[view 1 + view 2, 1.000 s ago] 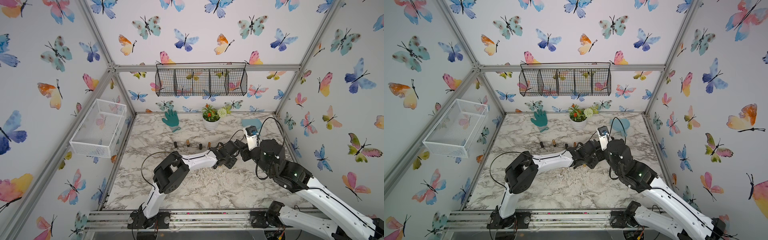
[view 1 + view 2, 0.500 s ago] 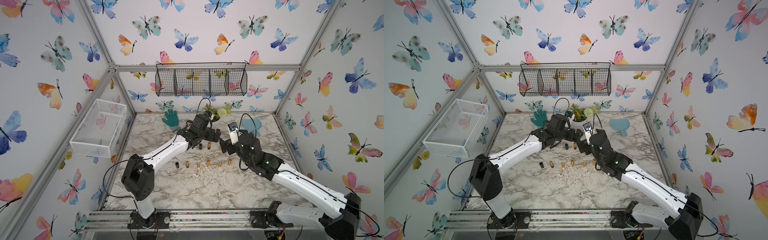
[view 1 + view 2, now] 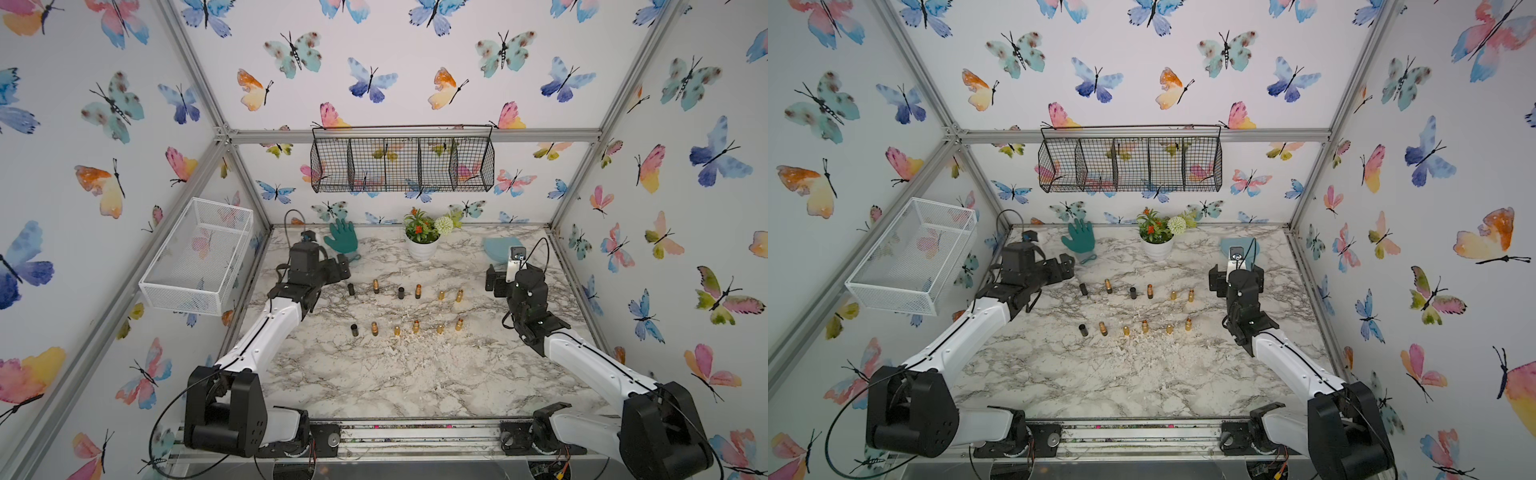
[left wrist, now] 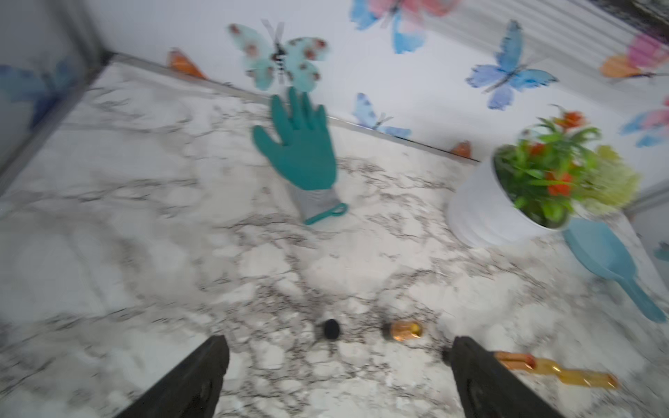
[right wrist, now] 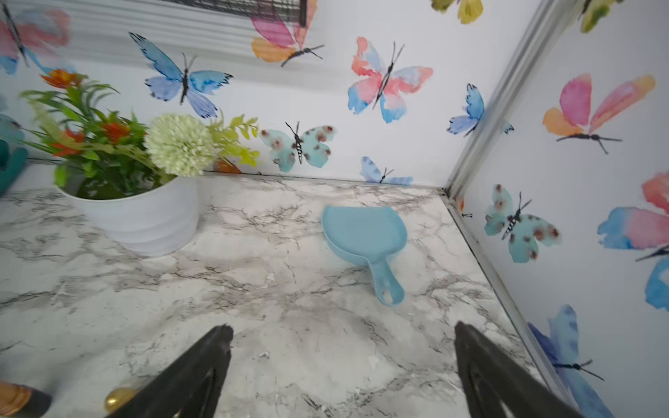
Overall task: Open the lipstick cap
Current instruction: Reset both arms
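Several small lipsticks stand in two rows mid-table in both top views: gold tubes such as one (image 3: 375, 286) in the back row, and black pieces such as the leftmost (image 3: 351, 289), (image 3: 1084, 289). I cannot tell which black pieces are caps. My left gripper (image 3: 343, 266), (image 3: 1065, 266) hovers open just left of the back row. In the left wrist view it (image 4: 336, 353) holds nothing, with a black piece (image 4: 331, 329) and a gold tube (image 4: 405, 331) just beyond its tips. My right gripper (image 3: 492, 280), (image 3: 1214, 280), (image 5: 342, 329) is open and empty, right of the rows.
A green glove (image 3: 343, 241), a white flower pot (image 3: 422, 249) and a blue scoop (image 3: 498, 247) sit along the back. A black wire basket (image 3: 401, 164) hangs on the back wall and a white mesh basket (image 3: 199, 257) on the left wall. Walls enclose the table.
Both arms have pulled away from the middle of the table, the left to the back left, the right to the right side. The lipstick rows now show uncovered.
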`<state>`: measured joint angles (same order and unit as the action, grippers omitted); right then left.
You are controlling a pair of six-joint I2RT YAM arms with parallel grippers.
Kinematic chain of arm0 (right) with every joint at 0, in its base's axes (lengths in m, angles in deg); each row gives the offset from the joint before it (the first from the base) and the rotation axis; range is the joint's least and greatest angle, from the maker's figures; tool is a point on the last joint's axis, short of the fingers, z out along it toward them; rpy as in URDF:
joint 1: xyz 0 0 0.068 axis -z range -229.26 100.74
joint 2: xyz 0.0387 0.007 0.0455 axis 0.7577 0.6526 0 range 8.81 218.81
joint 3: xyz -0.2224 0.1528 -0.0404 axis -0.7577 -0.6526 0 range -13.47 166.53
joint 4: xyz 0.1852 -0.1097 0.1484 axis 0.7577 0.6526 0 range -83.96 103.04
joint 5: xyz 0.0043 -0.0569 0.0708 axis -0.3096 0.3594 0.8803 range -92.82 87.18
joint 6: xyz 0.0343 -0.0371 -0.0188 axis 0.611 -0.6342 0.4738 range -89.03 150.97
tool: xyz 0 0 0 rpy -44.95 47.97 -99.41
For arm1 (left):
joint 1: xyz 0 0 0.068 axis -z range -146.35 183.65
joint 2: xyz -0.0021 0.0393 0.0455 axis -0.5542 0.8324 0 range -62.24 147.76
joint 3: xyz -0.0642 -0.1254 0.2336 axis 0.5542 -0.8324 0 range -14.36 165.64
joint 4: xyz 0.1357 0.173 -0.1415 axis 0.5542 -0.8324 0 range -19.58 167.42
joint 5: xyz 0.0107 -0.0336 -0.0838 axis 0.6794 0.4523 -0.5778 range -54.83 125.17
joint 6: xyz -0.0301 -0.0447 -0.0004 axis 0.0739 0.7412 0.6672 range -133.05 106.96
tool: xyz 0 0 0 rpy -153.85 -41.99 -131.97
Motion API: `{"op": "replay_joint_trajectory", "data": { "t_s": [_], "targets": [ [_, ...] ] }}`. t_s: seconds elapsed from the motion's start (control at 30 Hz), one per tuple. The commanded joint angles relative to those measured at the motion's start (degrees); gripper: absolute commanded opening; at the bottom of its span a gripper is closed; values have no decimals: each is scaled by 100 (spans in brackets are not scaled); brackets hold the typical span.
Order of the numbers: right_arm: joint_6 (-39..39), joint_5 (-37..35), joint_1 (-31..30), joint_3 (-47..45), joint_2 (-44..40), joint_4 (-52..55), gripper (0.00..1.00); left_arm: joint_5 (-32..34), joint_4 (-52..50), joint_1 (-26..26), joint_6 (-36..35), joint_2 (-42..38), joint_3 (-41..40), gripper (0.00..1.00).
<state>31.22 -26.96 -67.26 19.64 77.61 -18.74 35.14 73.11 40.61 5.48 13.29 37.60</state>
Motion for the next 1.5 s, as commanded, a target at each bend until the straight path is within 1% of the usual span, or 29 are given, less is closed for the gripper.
{"op": "replay_joint_trajectory", "data": {
  "t_s": [0.0, 0.03, 0.07, 0.13, 0.2, 0.23, 0.33, 0.37, 0.47, 0.5, 0.53, 0.6, 0.67, 0.7, 0.73, 0.8, 0.87, 0.97, 1.03, 1.07, 1.1, 1.13, 1.2, 1.23, 1.27, 1.37, 1.47],
  "targets": [
    [-212, -138, 277, -708, 264, -1673, 98, 580, 1118, -326, -400, -290, -913, 98],
    [-269, -193, 308, -829, 397, -1862, 98, 840, 1160, -360, -447, -317, -1029, 98],
    [-263, -179, 331, -866, 478, -1996, 99, 962, 1191, -372, -477, -337, -1092, 98],
    [-315, 56, 356, -749, 566, -1846, 99, 1169, 1722, -374, -725, -406, -1416, 98],
    [-439, -114, 384, -665, 757, -1731, 99, 1455, 2292, -382, -1020, -350, -1766, 98],
    [-429, -139, 412, -700, 792, -1704, 99, 1601, 2374, -380, -1057, -263, -1845, 98],
    [-208, 299, 623, -834, 822, -1825, 99, 1419, 3097, -387, -1352, -72, -2248, 98],
    [-126, 296, 656, -860, 885, -1844, 99, 1403, 3277, -386, -1382, -12, -2358, 98],
    [75, 608, 789, -1207, 1310, -2441, 99, 1229, 4075, -389, -1603, 172, -2672, 98],
    [116, 678, 810, -1356, 1473, -2829, 99, 1006, 4303, -457, -1628, 233, -2753, 98],
    [67, 703, 824, -1425, 1581, -3155, 99, 905, 4291, -514, -1618, 313, -2727, 98],
    [15, 933, 943, -1362, 1596, -3089, 99, 729, 4521, -582, -1608, 431, -2820, 98],
    [197, 1443, 1258, -1292, 1827, -3118, 99, 741, 4824, -593, -1589, 553, -2971, 98],
    [118, 1566, 1281, -1383, 2088, -3680, 99, 753, 5054, -591, -1578, 577, -3082, 98],
    [-21, 1723, 1281, -1459, 2155, -3866, 99, 742, 5146, -584, -1597, 537, -3168, 98],
    [140, 1474, 1281, -1310, 1980, -3196, 98, 677, 5354, -582, -1626, 469, -3316, 98],
    [105, 1456, 1281, -1434, 2096, -3684, 98, 671, 5437, -580, -1643, 444, -3378, 98],
    [184, 1356, 1281, -1579, 1946, -3647, 98, 552, 5823, -551, -1725, 403, -3615, 98],
    [243, 1226, 1281, -1814, 2025, -4186, 98, 265, 6722, -547, -1865, 552, -4030, 98],
    [195, 1234, 1281, -1972, 2129, -4614, 98, 238, 7077, -548, -1887, 641, -4155, 98],
    [179, 1268, 1281, -2110, 2252, -5106, 98, 259, 7149, -547, -1871, 709, -4136, 98],
    [160, 1310, 1281, -2170, 2284, -5237, 98, 252, 7002, -547, -1870, 663, -4105, 98],
    [205, 1305, 1281, -1963, 2147, -4543, 98, 263, 6337, -548, -1853, 486, -3919, 98],
    [207, 1361, 1281, -1835, 2098, -4211, 98, 268, 6541, -547, -1852, 534, -3962, 98],
    [159, 1382, 1281, -1807, 2126, -4226, 98, 266, 6672, -547, -1852, 579, -3996, 98],
    [120, 1421, 1281, -1943, 2243, -4693, 98, 258, 6464, -547, -1868, 504, -3948, 98],
    [131, 1412, 1277, -1897, 2170, -4487, 98, 258, 6469, -547, -1864, 502, -3960, 98]
  ]
}}
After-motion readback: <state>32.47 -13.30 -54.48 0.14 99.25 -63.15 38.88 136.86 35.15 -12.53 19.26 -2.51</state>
